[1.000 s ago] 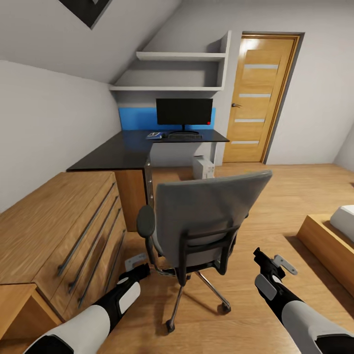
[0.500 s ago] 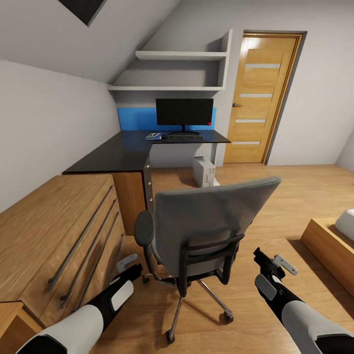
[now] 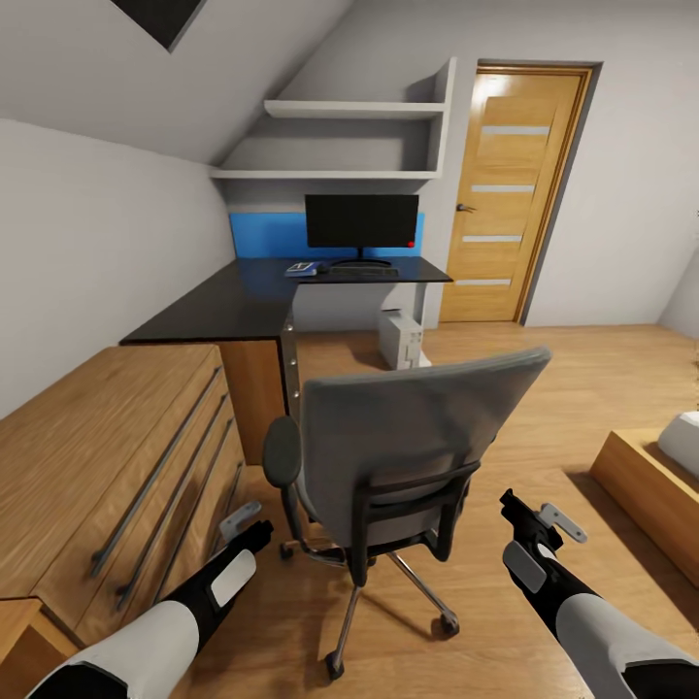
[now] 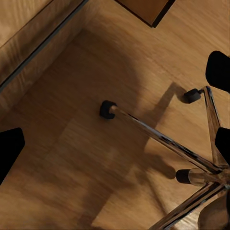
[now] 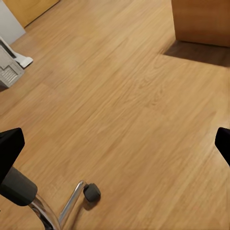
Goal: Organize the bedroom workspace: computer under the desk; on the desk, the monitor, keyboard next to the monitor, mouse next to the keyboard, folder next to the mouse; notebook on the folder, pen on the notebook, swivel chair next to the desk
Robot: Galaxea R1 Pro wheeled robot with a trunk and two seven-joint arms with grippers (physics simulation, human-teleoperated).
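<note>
We stood behind the swivel chair (image 3: 408, 437), its tall grey back turned toward us, and took it as our landmark. Beyond the chair the desk (image 3: 243, 301) ran along the wall, with the monitor (image 3: 361, 221) upright at its far end, the keyboard (image 3: 364, 273) lying just in front of the monitor's stand and something small and blue (image 3: 303, 268) beside it — too small to tell whether it was the folder. Past the chair and under the desk stood the computer (image 3: 400, 339) on the floor. Beside the chair on our left was the light wood dresser (image 3: 107, 466).

Our left gripper (image 3: 243, 521) hung low between the chair and the dresser; the left wrist view looked down on the chair's chrome star base (image 4: 191, 158), and we could not tell how the claw stood. Our right gripper (image 3: 539, 519) hovered on the chair's other side, clear of it, its fingers spread apart with nothing between them.

We judged the chair to be stiff and fairly heavy but free-rolling — a push would send it gliding and likely swivelling on the smooth floor. The back's top edge or the black frame behind it (image 3: 408, 500) seemed the best places to take hold, pressing evenly from both sides to keep it from spinning.
</note>
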